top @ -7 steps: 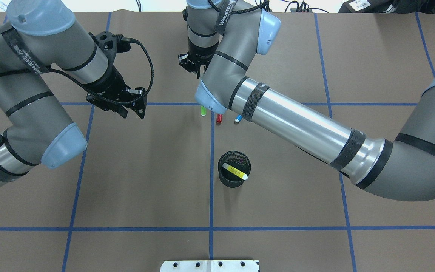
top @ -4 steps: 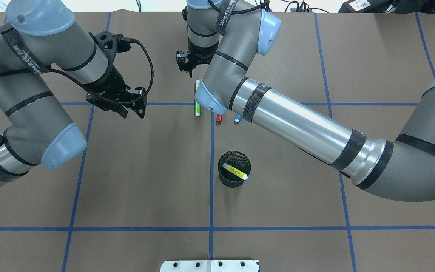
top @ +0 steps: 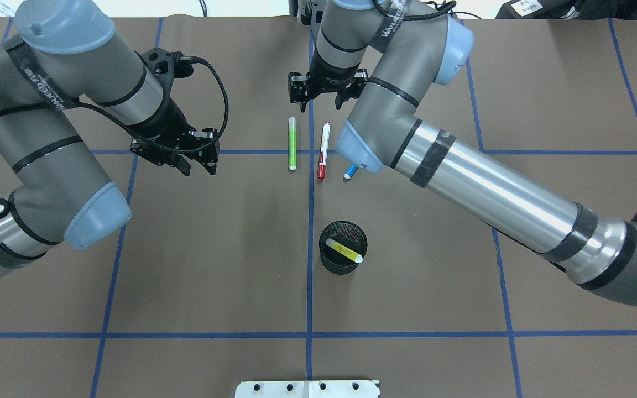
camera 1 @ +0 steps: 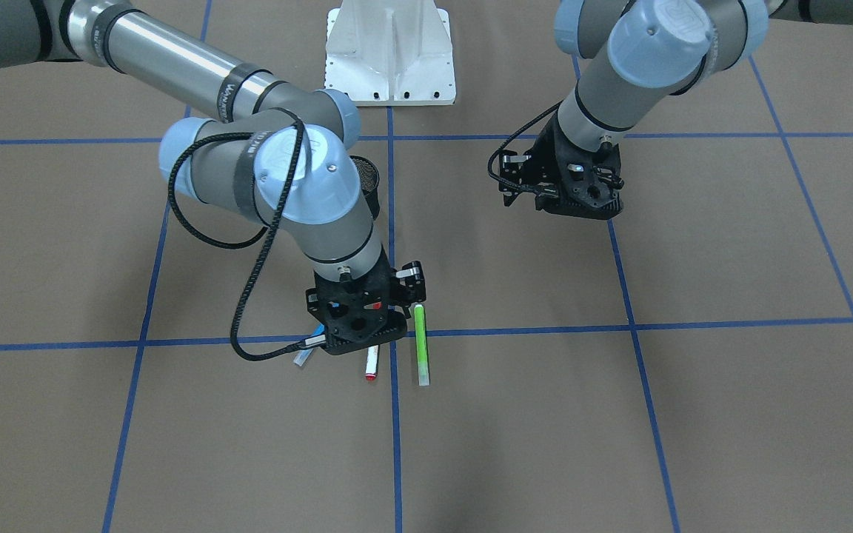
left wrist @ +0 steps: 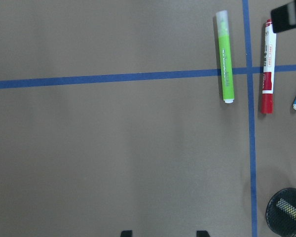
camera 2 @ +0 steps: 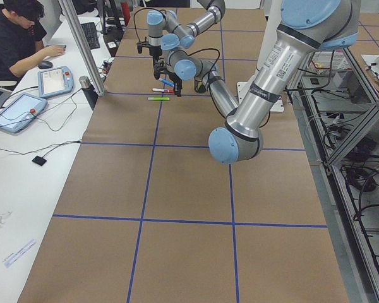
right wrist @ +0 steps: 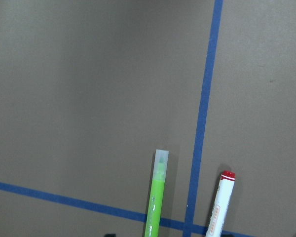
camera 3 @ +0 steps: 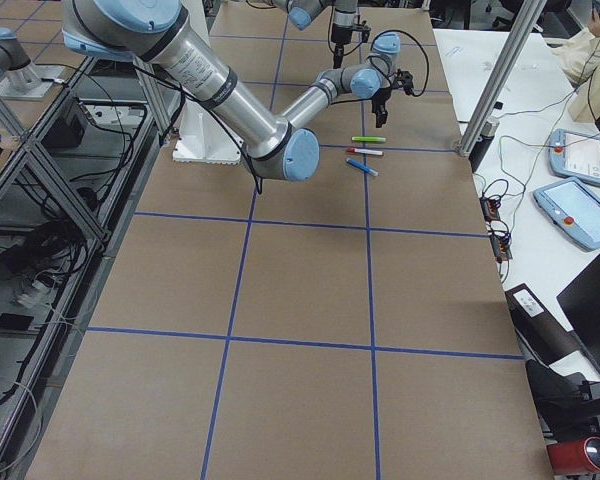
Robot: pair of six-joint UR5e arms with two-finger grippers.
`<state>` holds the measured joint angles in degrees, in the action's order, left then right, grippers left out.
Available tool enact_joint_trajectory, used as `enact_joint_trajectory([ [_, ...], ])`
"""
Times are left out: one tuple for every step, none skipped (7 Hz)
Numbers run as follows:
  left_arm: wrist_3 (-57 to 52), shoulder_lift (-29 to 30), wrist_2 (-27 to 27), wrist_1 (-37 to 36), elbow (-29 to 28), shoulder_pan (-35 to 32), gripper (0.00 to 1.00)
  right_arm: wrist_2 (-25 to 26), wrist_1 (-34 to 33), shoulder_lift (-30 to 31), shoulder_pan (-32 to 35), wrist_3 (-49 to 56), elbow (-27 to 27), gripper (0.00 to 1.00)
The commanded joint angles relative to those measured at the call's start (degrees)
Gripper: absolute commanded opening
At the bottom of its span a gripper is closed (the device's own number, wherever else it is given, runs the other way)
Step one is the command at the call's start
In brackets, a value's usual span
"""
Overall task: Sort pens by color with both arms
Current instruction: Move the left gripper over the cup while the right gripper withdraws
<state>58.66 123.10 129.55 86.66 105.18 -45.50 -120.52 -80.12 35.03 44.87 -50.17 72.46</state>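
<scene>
Right arm (top: 490, 188) has swung rightward, uncovering the red pen (top: 324, 150); right gripper (top: 323, 97) hangs wide and left gripper (top: 197, 166) half open, both empty.

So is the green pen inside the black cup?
No, the green pen lies flat on the table next to the red pen; only the yellow pen sits in the cup.

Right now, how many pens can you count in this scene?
4. The green pen, the red-capped pen and the blue pen lie side by side on the table; the yellow pen leans in the black mesh cup. None seems hidden.
</scene>
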Motion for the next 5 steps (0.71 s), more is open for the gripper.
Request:
enact_joint_trajectory([
  [7.3,2.1,0.1,0.0,-0.1,2.2,0.53,-1.8,-6.9,6.8,4.0,9.6,9.3,0.77],
  [11.4,3.6,0.0,0.0,-0.4,3.6,0.53,-3.6,-8.5,10.7,6.0,13.8,13.2,0.77],
  [15.8,5.0,0.0,-0.1,-0.5,5.0,0.53,-3.8,-8.6,15.3,7.4,17.0,16.6,0.77],
  [20.4,6.7,0.0,-0.5,-0.7,6.6,0.53,-3.9,-8.6,17.9,8.8,20.4,17.7,0.77],
  [23.2,9.1,-0.4,-3.5,-0.8,7.8,0.53,-4.2,-8.6,20.4,10.1,23.5,18.5,0.80],
])
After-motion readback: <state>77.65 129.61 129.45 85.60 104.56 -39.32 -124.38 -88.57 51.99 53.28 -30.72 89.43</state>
